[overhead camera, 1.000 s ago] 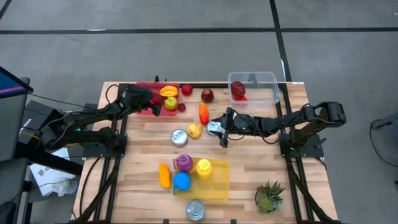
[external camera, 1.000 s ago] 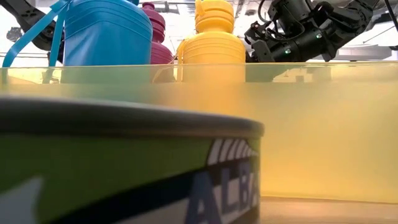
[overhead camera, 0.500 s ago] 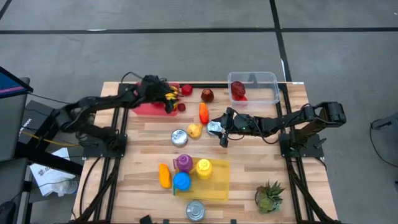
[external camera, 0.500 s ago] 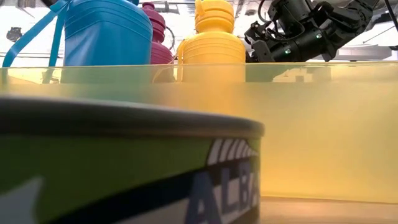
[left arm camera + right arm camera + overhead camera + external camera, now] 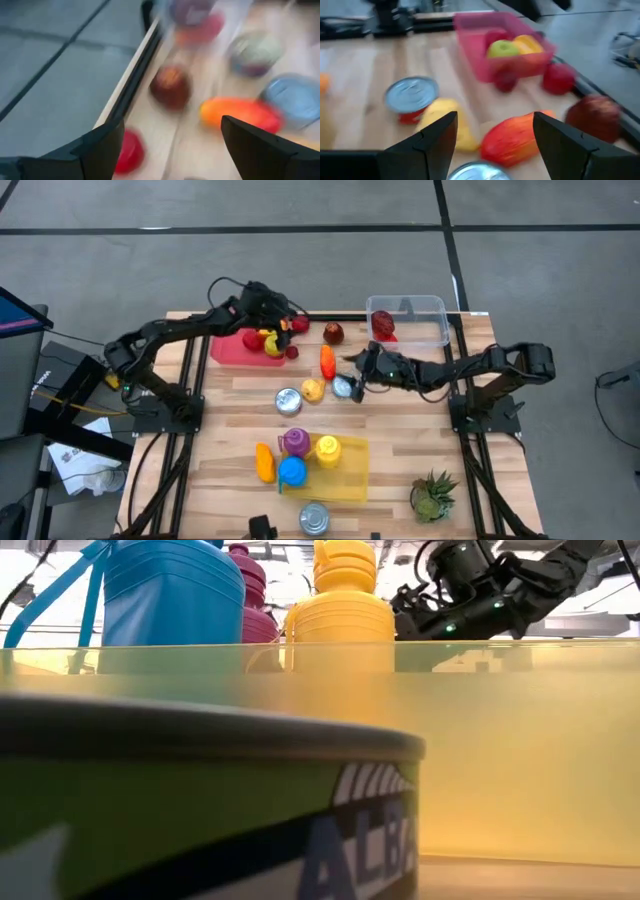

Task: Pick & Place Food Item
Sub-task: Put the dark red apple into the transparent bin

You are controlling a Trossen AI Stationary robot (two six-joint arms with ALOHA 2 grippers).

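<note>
Food items: transfer step, nothing gripped

Orange fruit (image 5: 326, 361) is found mid-table beside red apple (image 5: 333, 333). Left gripper (image 5: 281, 320), fingers spread, is held over red tray (image 5: 232, 349); right gripper (image 5: 357, 366), spread, empty. Descent and closure required next.

A translucent pink plastic bin (image 5: 240, 346) holds a green apple (image 5: 503, 48); an orange-red pepper (image 5: 327, 361) lies beside a silver-lidded can (image 5: 288, 401) on pale wood.
</note>
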